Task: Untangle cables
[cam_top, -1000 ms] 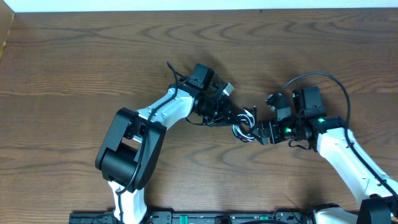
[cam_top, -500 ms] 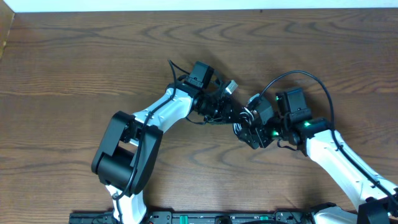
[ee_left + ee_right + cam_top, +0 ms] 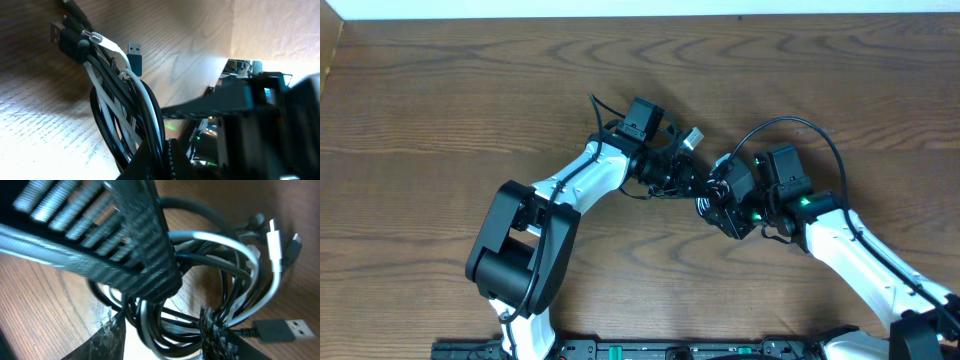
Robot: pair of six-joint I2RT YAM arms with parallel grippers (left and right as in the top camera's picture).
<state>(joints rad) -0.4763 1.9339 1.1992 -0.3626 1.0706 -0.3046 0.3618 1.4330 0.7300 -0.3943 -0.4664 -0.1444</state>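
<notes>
The step in hand looked like the second grasp: one tool already held the bundle, and the other was taking hold so the two cords could be drawn apart.

The cables (image 3: 708, 196) hung as one small coil of white and black loops above the wooden surface (image 3: 440, 100), near its middle, right between the two arms. In the left wrist view the white cord (image 3: 120, 55) and black cord (image 3: 107, 135) ran side by side down into the left tool (image 3: 692, 183), whose jaws were clamped shut on the bundle. A free plug (image 3: 134, 51) stood just above the strands, clear of the grip.

The right tool (image 3: 718, 208) pressed into the coil from the opposite side. In the right wrist view its jaws stood partly apart with loops of both cords (image 3: 200, 280) lying between and around them. Whether they had truly pinched a strand could not be told; the near finger (image 3: 140, 245) blurred across the coil and hid the contact. A flat plug (image 3: 280, 328) and a white plug (image 3: 274, 242) hung loose beside the loops.

Judging from this, the next move called for the right tool to settle on one cord only, preferably near a free end, and then pull gently away from the left. Grabbing both colours together would only tighten the knot.
</notes>
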